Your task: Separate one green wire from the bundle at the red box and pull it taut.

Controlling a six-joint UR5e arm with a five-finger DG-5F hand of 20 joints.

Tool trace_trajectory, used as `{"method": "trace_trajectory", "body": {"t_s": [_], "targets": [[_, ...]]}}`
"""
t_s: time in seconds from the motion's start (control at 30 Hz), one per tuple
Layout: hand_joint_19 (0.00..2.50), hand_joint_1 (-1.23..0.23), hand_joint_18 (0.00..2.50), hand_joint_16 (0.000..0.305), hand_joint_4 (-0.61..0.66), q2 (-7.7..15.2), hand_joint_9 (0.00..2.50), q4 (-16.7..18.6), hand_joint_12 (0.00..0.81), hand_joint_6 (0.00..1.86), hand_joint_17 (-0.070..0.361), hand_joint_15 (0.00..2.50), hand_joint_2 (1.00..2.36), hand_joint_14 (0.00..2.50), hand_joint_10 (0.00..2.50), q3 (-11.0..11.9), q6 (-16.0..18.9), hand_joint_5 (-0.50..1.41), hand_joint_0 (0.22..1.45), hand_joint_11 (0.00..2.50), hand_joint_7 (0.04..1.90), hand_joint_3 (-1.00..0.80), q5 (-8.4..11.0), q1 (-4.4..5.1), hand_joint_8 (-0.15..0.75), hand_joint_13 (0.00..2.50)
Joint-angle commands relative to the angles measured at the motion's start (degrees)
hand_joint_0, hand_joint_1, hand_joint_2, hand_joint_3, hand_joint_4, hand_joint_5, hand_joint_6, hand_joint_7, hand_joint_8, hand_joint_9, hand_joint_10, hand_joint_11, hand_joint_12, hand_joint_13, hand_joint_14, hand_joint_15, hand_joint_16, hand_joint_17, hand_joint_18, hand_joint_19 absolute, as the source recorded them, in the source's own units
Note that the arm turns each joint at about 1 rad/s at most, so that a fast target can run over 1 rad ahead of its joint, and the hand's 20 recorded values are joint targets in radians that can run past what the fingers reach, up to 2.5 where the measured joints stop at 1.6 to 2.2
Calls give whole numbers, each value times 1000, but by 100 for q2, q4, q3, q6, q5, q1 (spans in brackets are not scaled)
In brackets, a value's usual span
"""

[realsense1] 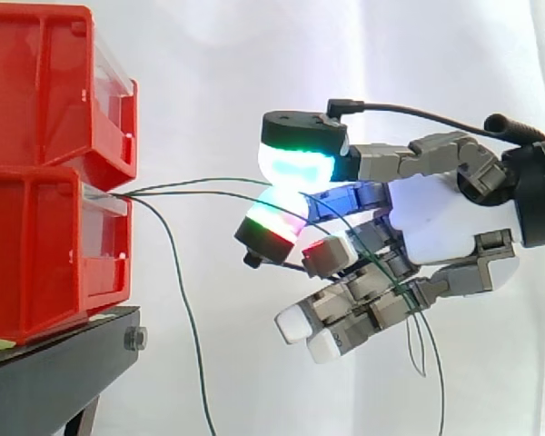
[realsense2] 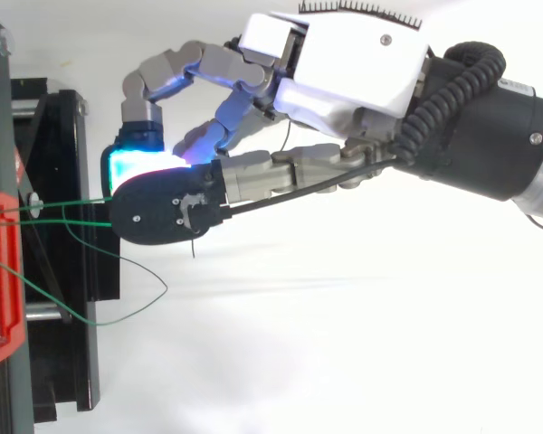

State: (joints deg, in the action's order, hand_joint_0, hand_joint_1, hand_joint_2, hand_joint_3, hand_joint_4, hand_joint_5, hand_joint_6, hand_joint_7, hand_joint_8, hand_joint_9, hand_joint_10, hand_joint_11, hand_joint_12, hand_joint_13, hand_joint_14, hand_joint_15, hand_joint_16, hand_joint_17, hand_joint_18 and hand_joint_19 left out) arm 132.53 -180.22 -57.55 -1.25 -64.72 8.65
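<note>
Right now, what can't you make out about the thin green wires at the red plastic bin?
- Side view: how many thin green wires the hand pinches; its pads hide the contact.
- Top view: where they leave the red plastic bin; left edge cuts it.
- Side view: hanging wire; bottom edge cuts its end.

Hand (realsense1: 436, 218) held level, fingers pointing left, two glowing pads pinched together.

The arm (realsense2: 493, 136) comes in from the right of the side view, its black wrist in line with the white palm. The two upper fingers (realsense1: 295, 159) stretch forward and meet pad to pad, the top one glowing cyan and green, the one beneath it white, green and red. They close on green wire (realsense1: 200, 181) running between them. The other fingers are loosely bent below the palm, their white pads pointing down and left, apart from the pinch.
</note>
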Motion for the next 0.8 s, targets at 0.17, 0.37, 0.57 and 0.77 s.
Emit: {"method": "trace_trajectory", "body": {"t_s": [0.17,0.37,0.57,0.77], "targets": [[578,-814,669,52,-284,1,1193,-40,355,881,117,844,1018,28,16,-2,142,-171,676,1396,1280,-135,3,23,230,954],[615,-814,729,52,-274,1,1193,-66,360,883,118,1039,1019,29,12,-2,151,-172,679,1450,1265,-135,3,14,237,1045],[621,-813,748,52,-270,1,1177,-57,355,884,118,1096,1019,28,13,-107,380,-172,680,1444,1260,-135,-14,14,237,1076],[501,-817,653,50,-273,1,949,31,362,885,112,503,1019,21,22,-345,881,-170,679,794,1243,-133,-5,23,245,833]]}}
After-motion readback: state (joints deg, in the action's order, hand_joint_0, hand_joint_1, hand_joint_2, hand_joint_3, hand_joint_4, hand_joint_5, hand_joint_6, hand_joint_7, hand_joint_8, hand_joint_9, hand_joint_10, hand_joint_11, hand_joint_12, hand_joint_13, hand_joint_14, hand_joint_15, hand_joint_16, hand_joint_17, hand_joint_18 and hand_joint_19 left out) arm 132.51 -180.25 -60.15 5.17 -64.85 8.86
